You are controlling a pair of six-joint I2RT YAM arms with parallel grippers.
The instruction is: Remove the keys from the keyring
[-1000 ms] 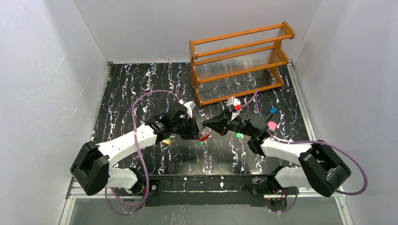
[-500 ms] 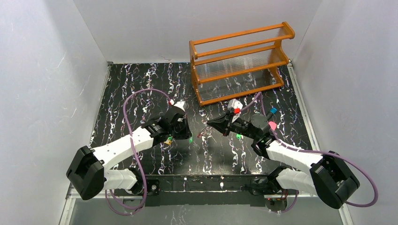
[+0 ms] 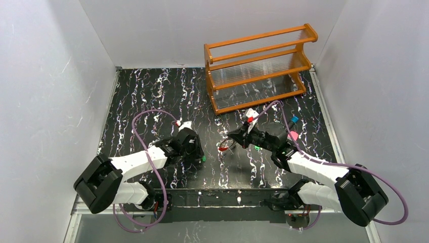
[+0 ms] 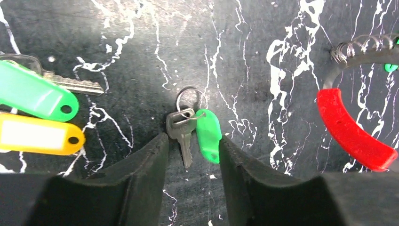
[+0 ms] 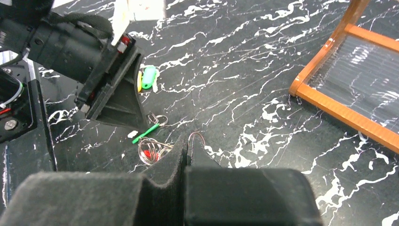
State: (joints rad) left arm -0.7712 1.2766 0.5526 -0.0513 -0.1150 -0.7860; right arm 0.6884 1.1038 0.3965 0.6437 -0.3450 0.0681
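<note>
In the left wrist view my left gripper (image 4: 191, 141) is open and low over the table. A small metal key with a green tag (image 4: 208, 134) lies flat between its fingertips, on its own small split ring, free of the keyring. Two more keys lie to the left, one with a green tag (image 4: 33, 92) and one with a yellow tag (image 4: 40, 134). The keyring (image 4: 350, 134) shows its red segment and grey coil at the right. My right gripper (image 5: 187, 141) is shut on the keyring's wire (image 5: 149, 150), well above the table.
The orange wooden rack (image 3: 258, 68) stands at the back right of the black marbled table (image 3: 152, 96). Grey walls close in the left, right and back. Both grippers (image 3: 199, 154) sit close together near the table's middle.
My left gripper pulled away from the right one toward the near left, came down to the table and opened, leaving the green-tagged key lying there. The right gripper stayed shut on the keyring.
</note>
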